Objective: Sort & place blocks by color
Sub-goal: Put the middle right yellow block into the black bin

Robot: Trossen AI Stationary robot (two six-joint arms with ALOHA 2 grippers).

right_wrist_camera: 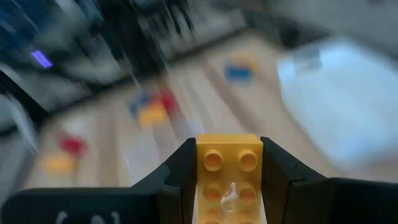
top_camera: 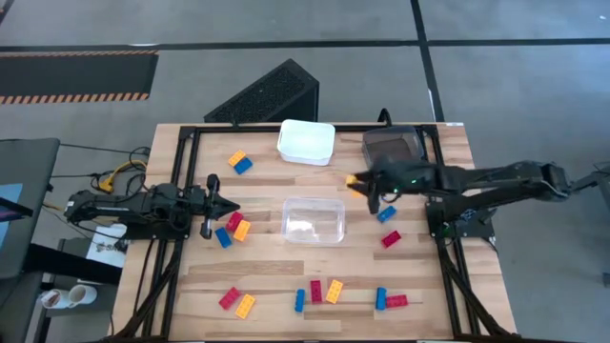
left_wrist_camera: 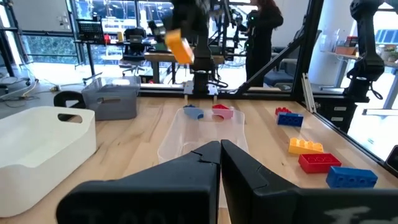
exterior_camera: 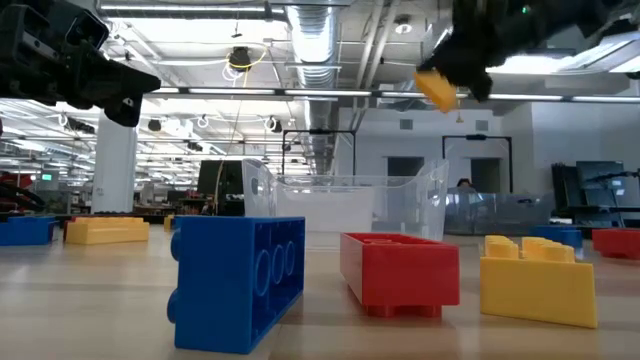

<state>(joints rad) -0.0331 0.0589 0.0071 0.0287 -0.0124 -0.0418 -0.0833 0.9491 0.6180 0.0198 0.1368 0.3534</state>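
Right tool (top_camera: pixel 360 183) hangs above the wooden bench (top_camera: pixel 419 286) in the high view, between the white bin (top_camera: pixel 306 141) and the grey bin (top_camera: pixel 393 146), pinching a small yellow-orange studded plastic brick (top_camera: pixel 355 181). Left tool (top_camera: pixel 232 204) waits raised beside a cluster of red, yellow and blue bricks (top_camera: pixel 232 228), its fingers pressed together.

From bench height, the yellow-orange brick (exterior_camera: pixel 437 89) is held aloft, well above the clear plastic bin (exterior_camera: pixel 350 205).

Looking past the left wrist, that arm's dark fingers (left_wrist_camera: pixel 186 168) meet tip to tip, pointing at the clear bin (left_wrist_camera: pixel 202 134).

At the right wrist, the fingers (right_wrist_camera: pixel 174 171) clamp the brick's (right_wrist_camera: pixel 229 168) two long sides, studs up. Likely light, rigid and smooth, it suits exactly this flat-sided grip.
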